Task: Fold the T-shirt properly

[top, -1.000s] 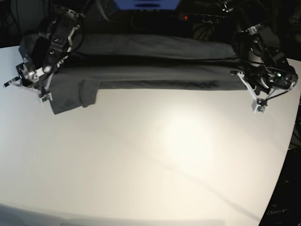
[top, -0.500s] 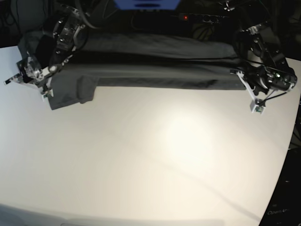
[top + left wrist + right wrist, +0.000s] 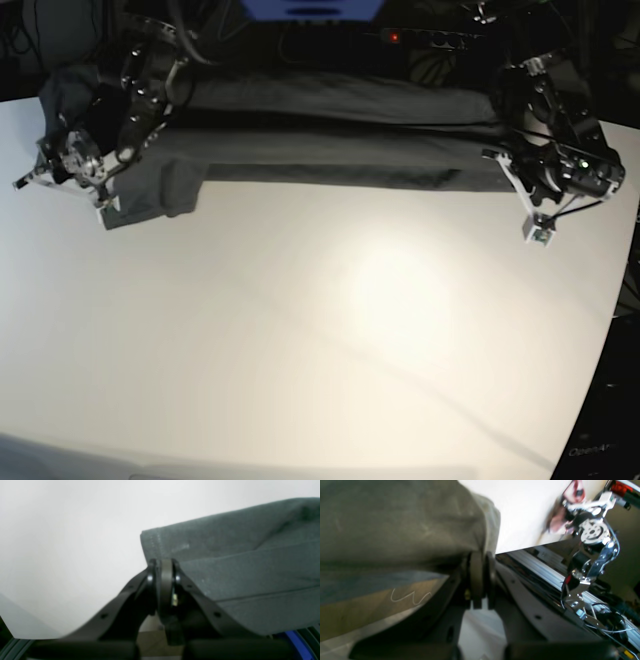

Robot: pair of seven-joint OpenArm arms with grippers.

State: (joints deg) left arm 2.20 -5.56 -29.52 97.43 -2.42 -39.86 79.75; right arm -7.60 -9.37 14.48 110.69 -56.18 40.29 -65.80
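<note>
The dark grey T-shirt (image 3: pixel 330 150) lies stretched in a long folded band along the table's far edge, a sleeve (image 3: pixel 170 190) hanging toward me at the left. My right gripper (image 3: pixel 106 192), on the left in the base view, is shut on the cloth's left end. In the right wrist view its fingers (image 3: pixel 476 575) pinch the T-shirt (image 3: pixel 395 530), which is lifted off the table. On the right of the base view my left gripper (image 3: pixel 498 160) is shut on the other end. The left wrist view has the fingers (image 3: pixel 165 575) clamped on the hemmed corner of the T-shirt (image 3: pixel 237 562).
The white table (image 3: pixel 350 330) spreads wide in front of the shirt; its right edge (image 3: pixel 612 320) curves away. Dark equipment and a blue object (image 3: pixel 310 8) stand behind the far edge. The opposite arm (image 3: pixel 590 542) shows in the right wrist view.
Both grippers have drawn a little toward each other with the cloth. The shirt's near edge and the hanging sleeve have moved away from me.
</note>
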